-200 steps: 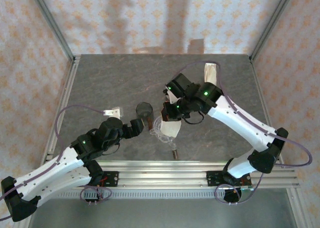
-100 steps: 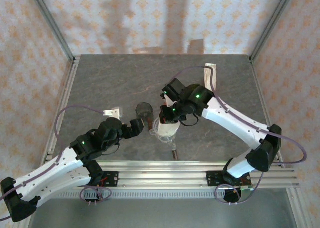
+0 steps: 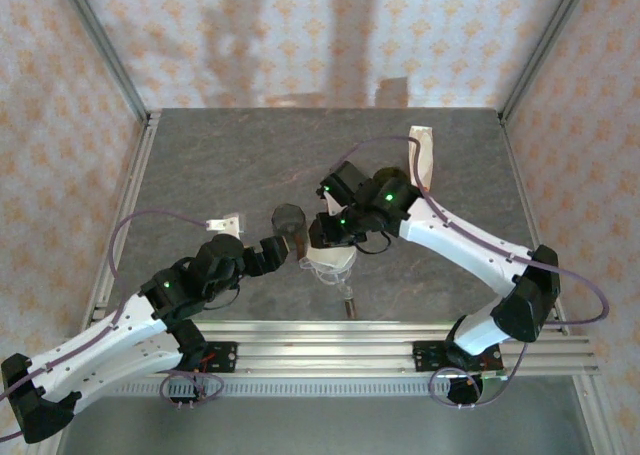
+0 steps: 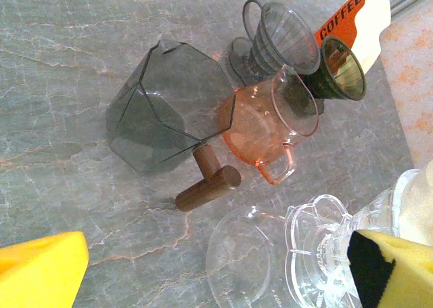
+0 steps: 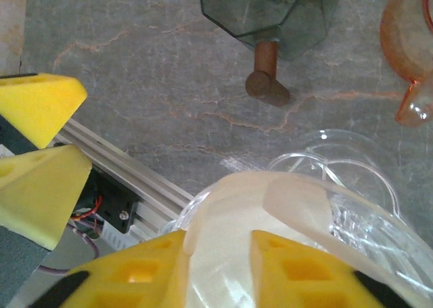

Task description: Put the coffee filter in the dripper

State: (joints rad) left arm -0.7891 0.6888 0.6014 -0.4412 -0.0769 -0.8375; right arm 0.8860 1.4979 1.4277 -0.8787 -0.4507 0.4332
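The cream paper coffee filter sits inside the clear plastic dripper, its rim rising a little above the dripper's edge. My right gripper hangs just over it, open, yellow fingers apart with the filter's wall showing in the gap. In the top view the filter and dripper lie under the right gripper at the table's middle. My left gripper stands wide open beside the dripper, its right finger next to the dripper and nothing between the fingers. From above the left gripper is just left of it.
A dark grey glass jug with a wooden handle stands close by, with an orange glass one, a smoky dripper and a dark cone behind. A coffee bag stands at the back right. The aluminium rail runs along the front.
My right arm moved left and down, bringing the filter into the clear dripper, and its fingers have parted. The left arm has stayed put.
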